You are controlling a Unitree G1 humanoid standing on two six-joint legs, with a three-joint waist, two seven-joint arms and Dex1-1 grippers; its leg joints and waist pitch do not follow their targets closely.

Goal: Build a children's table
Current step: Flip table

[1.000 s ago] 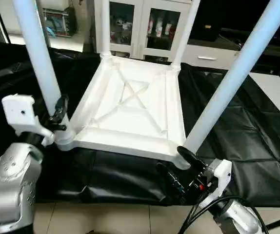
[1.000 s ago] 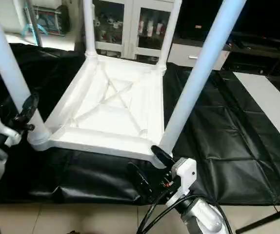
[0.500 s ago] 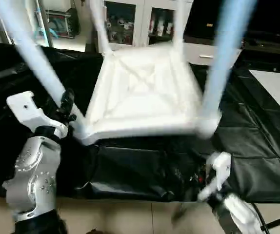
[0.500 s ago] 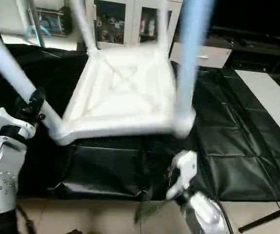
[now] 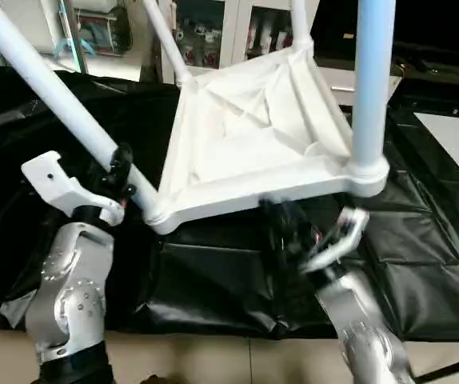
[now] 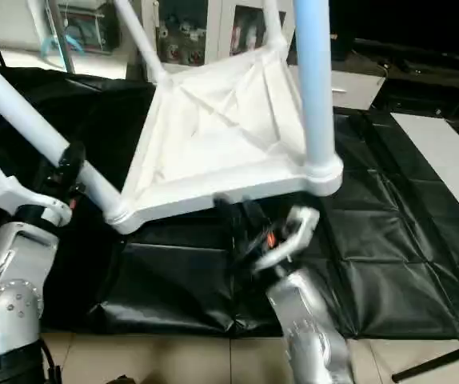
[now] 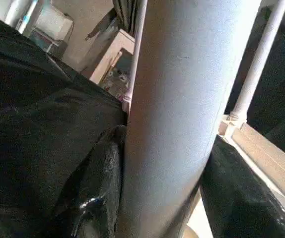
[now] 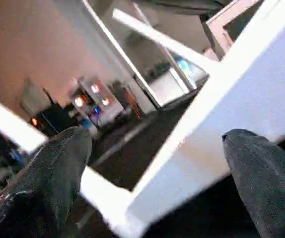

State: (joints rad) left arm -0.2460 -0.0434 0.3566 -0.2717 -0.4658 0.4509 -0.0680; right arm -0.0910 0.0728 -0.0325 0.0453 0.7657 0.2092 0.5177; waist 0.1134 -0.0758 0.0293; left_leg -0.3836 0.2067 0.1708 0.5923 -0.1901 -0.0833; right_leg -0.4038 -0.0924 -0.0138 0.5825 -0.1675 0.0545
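now tipped up: left pincer (image 5: 121, 172) pinching near leg (image 5: 61, 100) (long axis slanting up-left), right pincer (image 5: 289, 232) spread wide just under tabletop (image 5: 253, 136) rim.

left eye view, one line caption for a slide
Left end effector grips a leg of the upturned, tilted children's table above the black-draped work table.

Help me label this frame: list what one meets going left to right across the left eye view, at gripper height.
left gripper on the near-left leg → tabletop → right gripper → near-right leg
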